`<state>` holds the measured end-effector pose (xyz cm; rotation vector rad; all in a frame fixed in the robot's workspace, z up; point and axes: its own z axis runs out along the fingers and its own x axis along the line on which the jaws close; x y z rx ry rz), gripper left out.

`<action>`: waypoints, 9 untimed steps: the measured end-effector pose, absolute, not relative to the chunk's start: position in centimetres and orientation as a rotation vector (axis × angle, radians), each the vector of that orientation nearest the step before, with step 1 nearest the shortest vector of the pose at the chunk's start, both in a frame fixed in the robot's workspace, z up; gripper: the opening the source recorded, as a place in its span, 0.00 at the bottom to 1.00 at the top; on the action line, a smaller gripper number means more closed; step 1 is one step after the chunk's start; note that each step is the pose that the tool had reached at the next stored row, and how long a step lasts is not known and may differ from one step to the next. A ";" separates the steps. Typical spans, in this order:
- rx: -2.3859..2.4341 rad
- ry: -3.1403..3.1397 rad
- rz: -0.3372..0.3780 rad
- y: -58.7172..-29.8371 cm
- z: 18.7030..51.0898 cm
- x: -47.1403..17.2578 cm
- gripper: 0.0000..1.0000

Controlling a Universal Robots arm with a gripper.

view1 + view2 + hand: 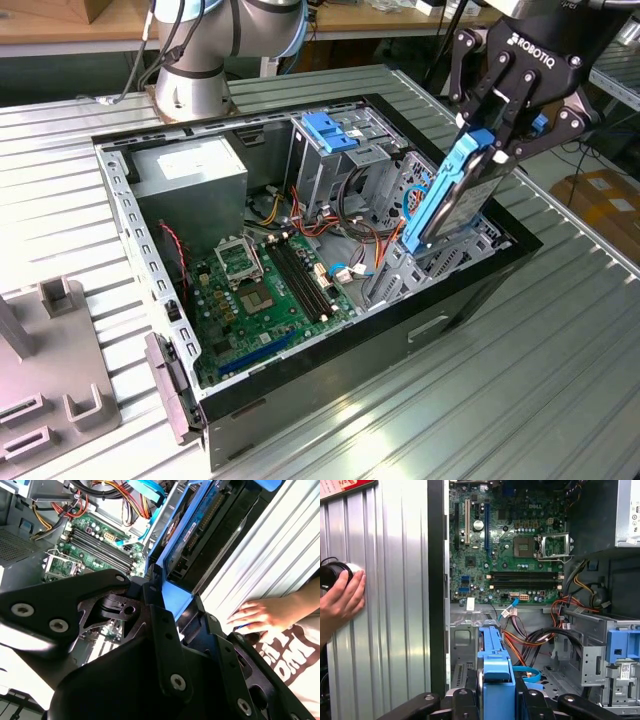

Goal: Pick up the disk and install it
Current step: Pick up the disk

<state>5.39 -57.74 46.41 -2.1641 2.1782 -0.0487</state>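
The disk (455,195) is hanging tilted, lower end dipping into the case (450,310) beside the cage (375,160). The gripper (487,145) is pinching its blue top (fingers clamped tight), and a hand (340,597) is lying on the table (395,630).

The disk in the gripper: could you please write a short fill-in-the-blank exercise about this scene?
1. The gripper is shut on the ____ end of the tilted disk.
2. The disk's plastic carrier rail is light ____.
3. In the second wrist view, a person's hand lies on the ribbed metal ____.
Missing words: upper; blue; table.
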 end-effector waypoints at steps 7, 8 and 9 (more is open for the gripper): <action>-2.164 2.178 -0.049 -57.6 46.2 5.4 0.37; -2.165 2.178 -0.049 -57.6 46.2 5.4 0.37; -2.165 2.178 -0.049 -57.6 46.2 5.4 0.37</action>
